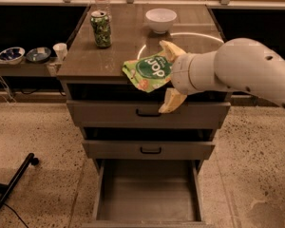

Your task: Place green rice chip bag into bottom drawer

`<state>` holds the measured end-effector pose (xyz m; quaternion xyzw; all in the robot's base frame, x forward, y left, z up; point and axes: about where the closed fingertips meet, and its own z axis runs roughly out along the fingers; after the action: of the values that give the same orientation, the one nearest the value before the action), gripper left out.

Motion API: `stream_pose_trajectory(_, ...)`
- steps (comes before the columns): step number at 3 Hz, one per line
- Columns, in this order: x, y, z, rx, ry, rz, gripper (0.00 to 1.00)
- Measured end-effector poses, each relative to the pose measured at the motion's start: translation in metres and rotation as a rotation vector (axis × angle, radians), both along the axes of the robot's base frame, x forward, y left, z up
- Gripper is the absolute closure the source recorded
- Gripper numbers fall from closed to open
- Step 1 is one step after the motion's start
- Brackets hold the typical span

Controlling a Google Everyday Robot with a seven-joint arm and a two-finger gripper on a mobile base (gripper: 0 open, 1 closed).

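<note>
Claw point(166, 77), unclenched, is straddling the right edge of the green rice chip bag point(147, 71), likely soft and light

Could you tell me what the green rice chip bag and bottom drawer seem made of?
The green rice chip bag looks like glossy plastic film, crinkled. The bottom drawer seems matte grey-brown sheet metal, with thin flat walls. The pincer, open, sits at the bag's right edge.

Robot-test lab: metal drawer cabinet point(109, 65), speckled floor point(38, 127), bowls point(12, 54) on side shelf point(19, 70); gripper point(164, 76) at cabinet front.
</note>
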<state>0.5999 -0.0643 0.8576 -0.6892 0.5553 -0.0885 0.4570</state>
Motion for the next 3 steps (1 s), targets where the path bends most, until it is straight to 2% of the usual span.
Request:
stream_pose_trajectory(1, 0.034, 0.004, -0.016, 0.020, -0.040, -0.014, 0.19)
stream_pose_trajectory(2, 0.066, 0.009, -0.035, 0.008, -0.055, -0.013, 0.42)
stream_pose_trajectory(3, 0.084, 0.012, -0.045, 0.052, -0.065, -0.004, 0.66)
